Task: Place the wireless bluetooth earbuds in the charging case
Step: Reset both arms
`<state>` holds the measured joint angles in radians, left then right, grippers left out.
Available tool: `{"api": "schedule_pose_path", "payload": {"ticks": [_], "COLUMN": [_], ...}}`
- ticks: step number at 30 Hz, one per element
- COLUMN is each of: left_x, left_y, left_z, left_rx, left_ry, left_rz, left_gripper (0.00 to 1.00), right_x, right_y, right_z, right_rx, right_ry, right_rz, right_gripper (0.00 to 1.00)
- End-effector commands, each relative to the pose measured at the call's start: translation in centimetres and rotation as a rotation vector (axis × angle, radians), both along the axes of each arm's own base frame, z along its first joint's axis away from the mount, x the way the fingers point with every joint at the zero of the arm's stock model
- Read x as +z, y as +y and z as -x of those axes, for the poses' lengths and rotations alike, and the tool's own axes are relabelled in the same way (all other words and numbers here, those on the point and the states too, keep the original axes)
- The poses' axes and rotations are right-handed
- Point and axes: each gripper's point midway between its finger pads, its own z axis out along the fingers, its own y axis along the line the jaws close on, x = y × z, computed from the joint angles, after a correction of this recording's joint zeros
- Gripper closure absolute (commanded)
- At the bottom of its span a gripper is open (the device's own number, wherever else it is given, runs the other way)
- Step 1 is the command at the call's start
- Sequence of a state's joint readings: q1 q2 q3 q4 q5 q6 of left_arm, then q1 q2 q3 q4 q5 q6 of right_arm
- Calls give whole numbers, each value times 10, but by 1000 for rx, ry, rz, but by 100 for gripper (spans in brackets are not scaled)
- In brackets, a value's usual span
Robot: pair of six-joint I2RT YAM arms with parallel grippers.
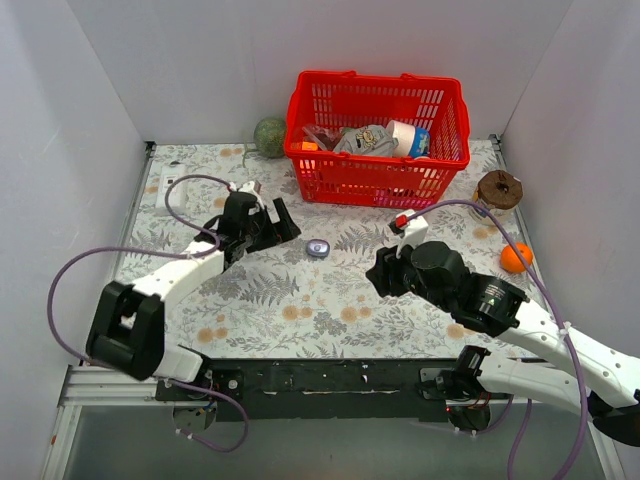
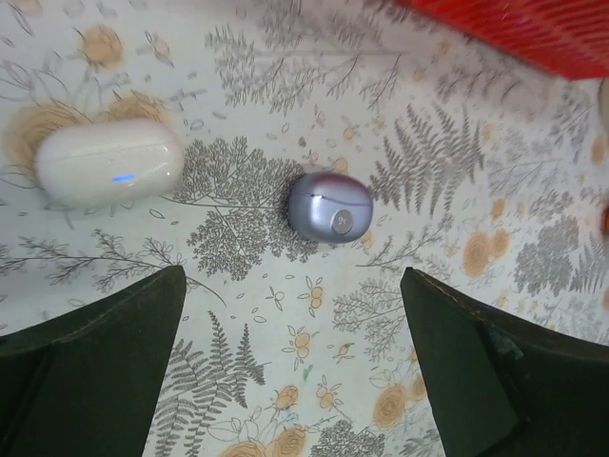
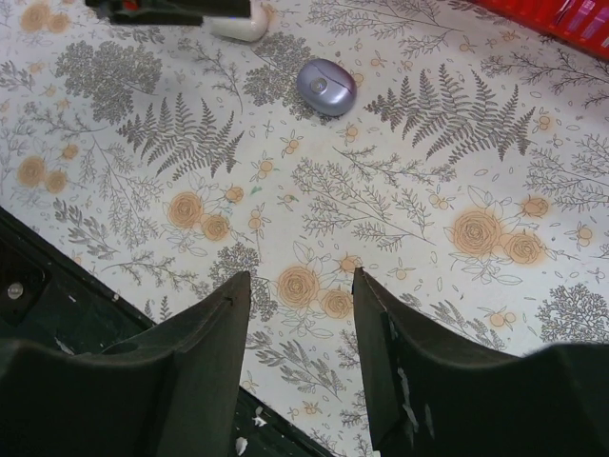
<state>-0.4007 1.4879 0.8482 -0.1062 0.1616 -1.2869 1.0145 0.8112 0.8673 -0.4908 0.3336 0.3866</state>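
Observation:
The charging case [image 1: 317, 248] is a small lavender oval lying shut on the floral cloth in the middle of the table. It also shows in the left wrist view [image 2: 330, 208] and the right wrist view [image 3: 326, 87]. The earbuds are not in view. My left gripper [image 1: 287, 224] is open and empty just left of the case; in its own view [image 2: 293, 274] the case lies ahead between the fingers' lines. My right gripper [image 1: 385, 272] is open and empty, to the right of and nearer than the case, which lies well ahead in its view [image 3: 301, 276].
A white oval device with a blue light lies left of the case, under the left gripper [image 3: 238, 24]. A red basket [image 1: 378, 135] with several items stands at the back. A green ball [image 1: 269, 136], a brown donut [image 1: 498, 188] and an orange ball [image 1: 516, 257] lie around.

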Motion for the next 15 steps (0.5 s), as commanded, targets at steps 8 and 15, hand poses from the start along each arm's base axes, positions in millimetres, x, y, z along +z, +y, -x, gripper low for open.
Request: {"api": "schedule_pose_path", "payload": {"ticks": [8, 15], "left_x": [86, 77], "left_y": [98, 104], "left_z": [12, 23], "left_rx": [537, 506], "left_ry": [-173, -155], "left_rz": [-113, -174], "left_gripper": [2, 2], "right_x": [-8, -12], "right_y": [-10, -13], "right_z": [-18, -25], "right_rx": [-89, -122], "right_ry": [-79, -99], "right_rz": [11, 37], "right_gripper": [41, 34]}}
